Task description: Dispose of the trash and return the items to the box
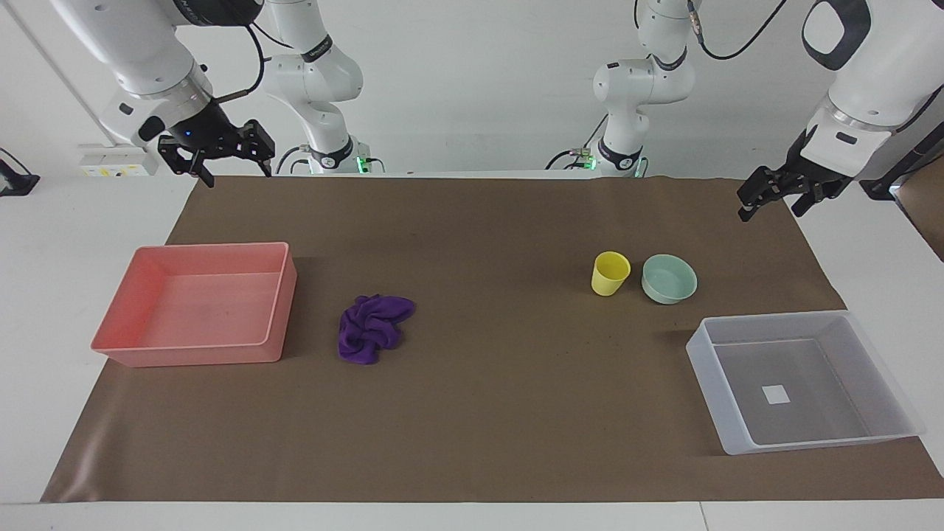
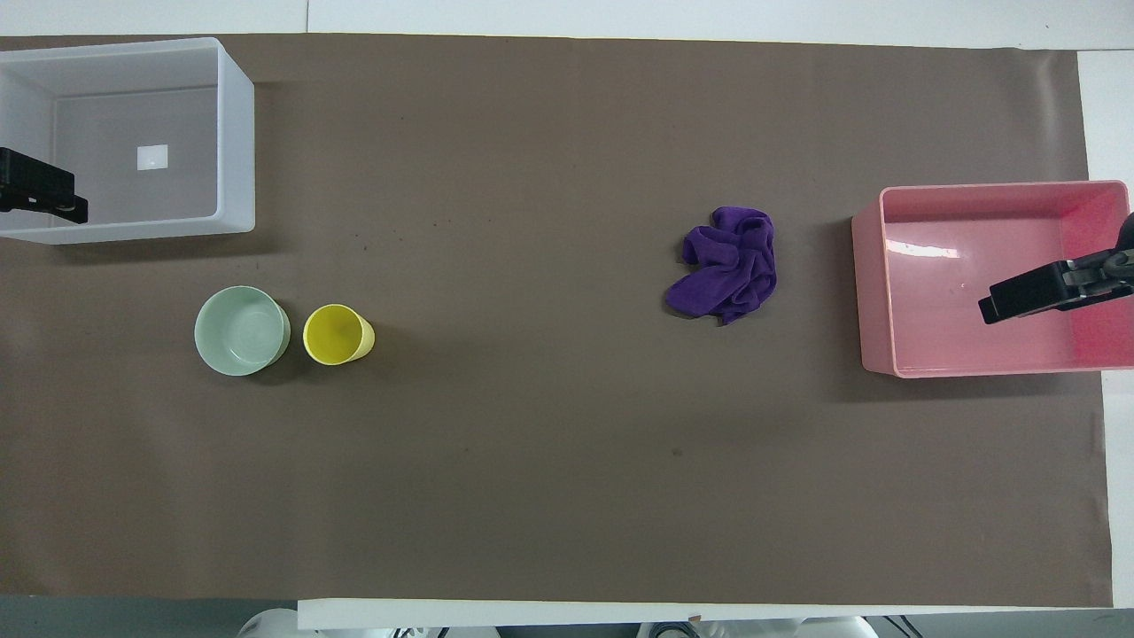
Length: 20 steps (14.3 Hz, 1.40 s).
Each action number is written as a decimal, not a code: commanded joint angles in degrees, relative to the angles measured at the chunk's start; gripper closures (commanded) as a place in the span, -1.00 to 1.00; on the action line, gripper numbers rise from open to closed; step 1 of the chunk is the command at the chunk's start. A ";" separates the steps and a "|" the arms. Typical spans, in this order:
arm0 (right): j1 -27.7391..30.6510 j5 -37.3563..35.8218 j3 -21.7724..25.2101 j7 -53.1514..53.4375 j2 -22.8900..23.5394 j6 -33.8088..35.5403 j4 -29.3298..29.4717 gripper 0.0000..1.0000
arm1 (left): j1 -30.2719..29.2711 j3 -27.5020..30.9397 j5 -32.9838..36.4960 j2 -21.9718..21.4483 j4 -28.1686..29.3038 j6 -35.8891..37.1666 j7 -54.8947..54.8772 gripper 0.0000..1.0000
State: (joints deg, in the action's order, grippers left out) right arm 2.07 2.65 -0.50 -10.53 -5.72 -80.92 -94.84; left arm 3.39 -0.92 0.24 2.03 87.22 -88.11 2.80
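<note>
The purple rag [image 1: 374,327] lies bunched on the brown mat, beside the pink tray; it also shows in the overhead view [image 2: 728,263]. The yellow cup [image 1: 610,273] and the mint-green bowl [image 1: 669,278] stand upright side by side, nearer to the robots than the translucent box [image 1: 870,435]. They also show in the overhead view, the cup [image 2: 337,335] beside the bowl [image 2: 241,330]. The box [image 2: 235,133] is empty with a white sticker inside. My left gripper [image 1: 771,212] hangs open and empty in the air near the mat's corner. My right gripper [image 1: 234,172] hangs open and empty above the mat's other corner.
The pink tray [image 1: 276,310] stands empty at the right arm's end of the mat, also seen in the overhead view [image 2: 873,292]. The brown mat [image 1: 487,413] covers most of the white table. Both arm bases stand at the table's edge.
</note>
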 commanded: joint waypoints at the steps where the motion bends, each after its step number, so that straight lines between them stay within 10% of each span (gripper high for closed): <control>1: 0.48 0.87 -0.29 0.94 -0.26 0.42 -0.17 -1.00 | 0.39 0.39 0.55 0.17 -1.18 1.53 -1.48 -1.00; 6: -0.21 0.87 -0.47 0.95 -0.61 -6.84 -4.28 -1.00 | 0.38 0.48 0.55 -2.36 4.58 -0.90 -1.13 -1.00; 11: -7.58 1.04 -0.91 6.21 8.16 -25.03 -9.65 -1.00 | 0.48 0.48 0.55 -20.46 41.93 -24.89 -0.43 -1.00; 16: -11.12 1.04 -0.91 8.42 14.41 -50.34 -23.71 -1.00 | 0.04 0.48 0.55 -15.76 54.88 -41.85 -0.78 -1.00; 20: -12.87 1.04 -0.91 8.07 20.30 -57.22 -24.42 -0.81 | -0.32 0.48 0.55 -10.48 56.04 -47.59 -0.34 -0.95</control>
State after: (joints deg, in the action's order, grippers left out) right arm -10.38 3.18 -1.37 -2.41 13.74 -135.59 -118.59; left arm 3.34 -0.60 0.24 -10.14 142.90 -133.07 2.27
